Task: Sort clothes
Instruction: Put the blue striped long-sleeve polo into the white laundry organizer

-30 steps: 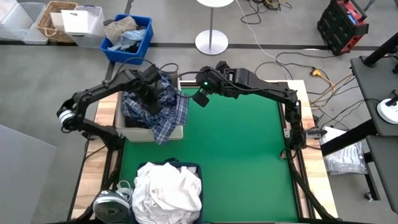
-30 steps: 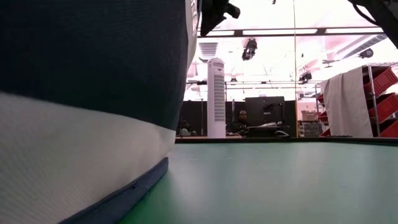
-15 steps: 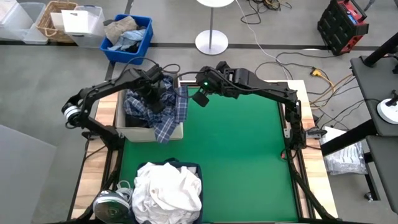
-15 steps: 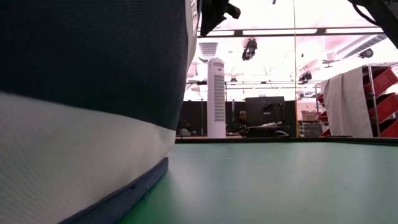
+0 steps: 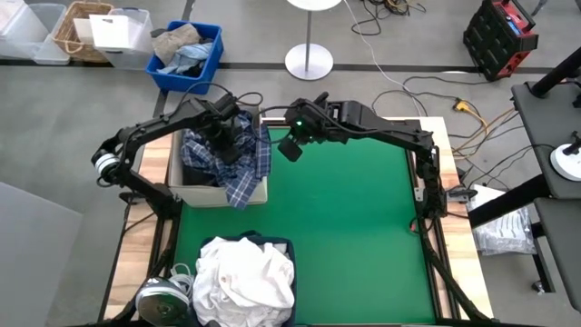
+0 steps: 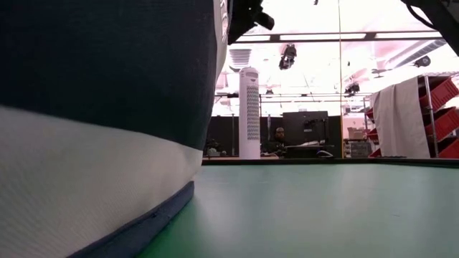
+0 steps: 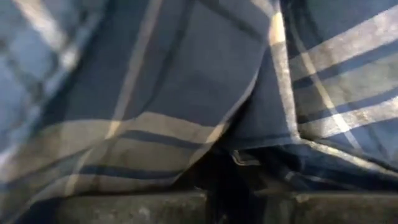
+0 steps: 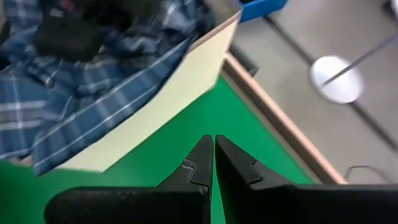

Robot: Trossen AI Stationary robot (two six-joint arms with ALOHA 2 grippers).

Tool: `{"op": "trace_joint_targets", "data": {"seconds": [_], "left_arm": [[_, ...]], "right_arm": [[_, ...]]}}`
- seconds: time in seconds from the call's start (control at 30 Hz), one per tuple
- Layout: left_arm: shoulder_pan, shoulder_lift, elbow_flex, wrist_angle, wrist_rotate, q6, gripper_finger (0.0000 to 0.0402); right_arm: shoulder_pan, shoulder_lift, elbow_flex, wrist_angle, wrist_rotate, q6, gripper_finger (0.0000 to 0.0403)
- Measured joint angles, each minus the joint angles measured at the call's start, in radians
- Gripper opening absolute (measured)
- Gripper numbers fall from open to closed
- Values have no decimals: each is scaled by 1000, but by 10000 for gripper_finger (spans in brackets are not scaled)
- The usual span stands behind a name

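Green table (image 5: 345, 227) in a workshop room, cables on grey floor around. Near edge: heap of white clothes (image 5: 243, 277) piled in a dark-rimmed bin (image 5: 287, 245) at the near-left corner, bin wall filling the low view's left half (image 6: 100, 122). Farther back on the left: pale box (image 5: 218, 193) holding the blue-and-white plaid shirt (image 5: 245, 168), one flap draped over the box's right wall toward the green mat. Left hand (image 5: 227, 136) down in that box, buried in plaid and dark cloth; left wrist view full of plaid folds (image 7: 186, 93), fingers hidden, cannot tell whether spread or pinching. Right hand (image 8: 214, 146) just right of the box over the table's far-left part, fingers pressed together, nothing between them, box wall (image 8: 174, 93) and plaid just ahead. Beyond the table: blue crate (image 5: 186, 54) with tan and pale-blue cloth, wicker basket (image 5: 77, 27), white lamp base (image 5: 309, 62). Far off in the low view: white tower fan (image 6: 249, 111), seated person (image 6: 278, 140).
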Motion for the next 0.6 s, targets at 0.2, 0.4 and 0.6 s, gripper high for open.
{"op": "trace_joint_targets", "data": {"seconds": [0.2, 0.4, 0.6], "left_arm": [[0, -1, 76, -50, -13, 7, 0], [1, -2, 98, -54, -17, 7, 0], [1, -3, 92, -53, -16, 8, 0]], "right_arm": [[5, 2, -136, 104, -91, 39, 9], [4, 4, -324, 326, -144, 43, 9], [12, 5, -416, 667, -275, -9, 9]]}}
